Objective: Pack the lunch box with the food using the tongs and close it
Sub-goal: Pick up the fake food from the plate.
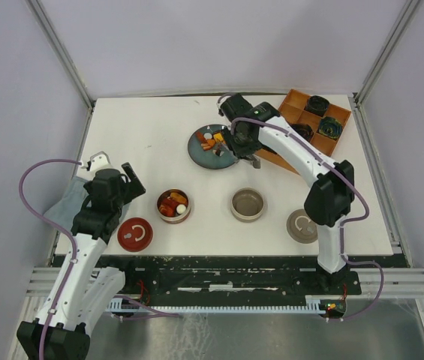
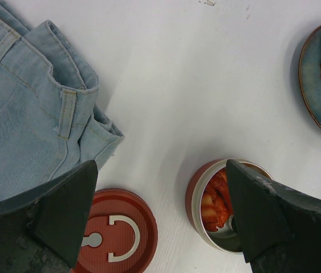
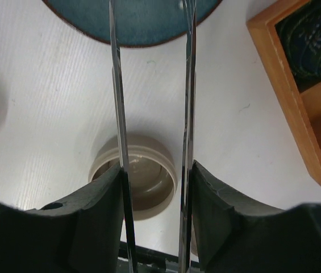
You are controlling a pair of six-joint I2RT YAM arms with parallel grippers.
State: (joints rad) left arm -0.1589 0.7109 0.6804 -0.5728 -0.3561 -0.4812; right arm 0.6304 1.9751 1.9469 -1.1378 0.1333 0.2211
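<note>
The silver tongs [image 3: 117,85] run up between the fingers of my right gripper [image 3: 154,170], which is shut on their two arms; the arms stay apart and reach over the blue plate [image 3: 137,25]. From above, the right gripper [image 1: 240,146] hangs at the plate's [image 1: 200,155] right side, next to the orange, red and white food [image 1: 212,139] on it. The red lunch box [image 1: 174,205] holds more food [image 2: 217,196]. Its red lid [image 1: 135,234] lies to the left. My left gripper [image 2: 160,222] is open above the table between lid [image 2: 112,233] and box [image 2: 197,193].
A beige container [image 1: 248,204] stands mid-table and its beige lid [image 1: 302,225] lies to the right by the right arm's base. A wooden tray [image 1: 296,101] with dark rosettes sits at the back right. Folded jeans [image 2: 24,114] lie at the left edge.
</note>
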